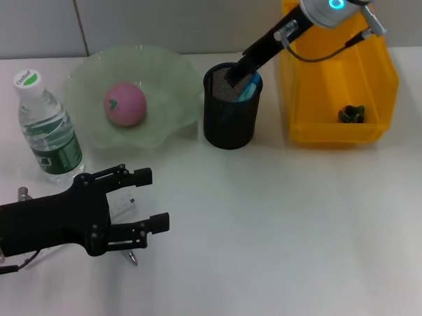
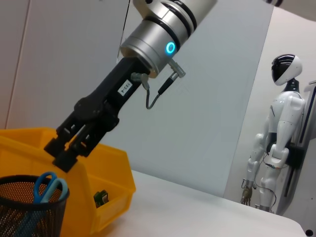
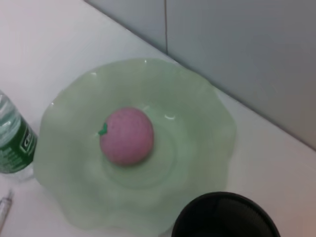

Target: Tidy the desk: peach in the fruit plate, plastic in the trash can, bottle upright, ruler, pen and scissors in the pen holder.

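A: Which step is in hand?
B: Scissors (image 1: pixel 250 87), blue plastic loops, are seen inside the black wire-mesh pen holder (image 1: pixel 230 124), with the right pincer (image 1: pixel 235 76) at its mouth; its opening cannot be told.

A: The next move?
B: Near the upright bottle (image 1: pixel 47 133), the left pincer (image 1: pixel 147 197) is held wide over a clear ruler (image 1: pixel 123 204) and a pen tip (image 1: pixel 132 258) on the table (image 1: pixel 299 232); a flat, low grasp is judged necessary.
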### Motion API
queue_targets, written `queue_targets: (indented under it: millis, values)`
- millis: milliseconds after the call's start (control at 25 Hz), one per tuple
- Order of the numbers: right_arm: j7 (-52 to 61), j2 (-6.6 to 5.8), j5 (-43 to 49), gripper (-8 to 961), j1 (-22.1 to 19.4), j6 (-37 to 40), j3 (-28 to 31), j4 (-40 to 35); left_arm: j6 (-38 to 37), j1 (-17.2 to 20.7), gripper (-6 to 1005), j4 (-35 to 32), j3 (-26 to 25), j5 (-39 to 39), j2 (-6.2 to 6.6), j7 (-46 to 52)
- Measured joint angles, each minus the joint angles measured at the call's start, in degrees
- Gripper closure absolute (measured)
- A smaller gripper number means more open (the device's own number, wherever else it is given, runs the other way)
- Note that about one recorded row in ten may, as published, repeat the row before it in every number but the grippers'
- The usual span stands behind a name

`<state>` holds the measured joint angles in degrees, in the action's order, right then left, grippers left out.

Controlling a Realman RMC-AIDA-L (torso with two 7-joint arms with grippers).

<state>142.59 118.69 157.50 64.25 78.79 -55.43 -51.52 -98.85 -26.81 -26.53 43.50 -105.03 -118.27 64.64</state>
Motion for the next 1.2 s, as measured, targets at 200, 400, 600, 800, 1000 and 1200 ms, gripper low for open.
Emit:
queue_targets:
  millis: [200,400,600,800,1000,1200]
  values:
    - [-0.4,0.33,-8.5,260,-6.9,1.4,-4.9,-9.1,-0.1,0.3,138,-0.2,0.0,0.0,0.07,0.1]
    - [-3.6,0.35,-18.5,260,-14.5,3.3,-6.4,-16.8,-0.1,1.1,138,-2.3,0.0,-0.2,0.13,1.2]
    - [-12.2,0.23,-32.6,260,-23.8,4.9,-6.2,-21.1,0.0,1.3,138,-2.3,0.0,-0.1,0.19,1.2]
    - [-26.5,0.03,-43.8,261,-32.4,8.8,-4.0,-20.0,0.4,1.2,138,-2.6,0.2,-0.4,0.18,1.1]
    - [-39.3,-0.07,-47.5,261,-37.2,15.7,1.5,-13.0,0.4,1.4,138,-3.2,0.0,-0.4,0.17,1.4]
    - [-52.8,-0.67,-47.5,260,-39.6,21.4,8.7,-2.4,0.6,1.4,139,-4.1,0.4,-0.6,0.18,2.8]
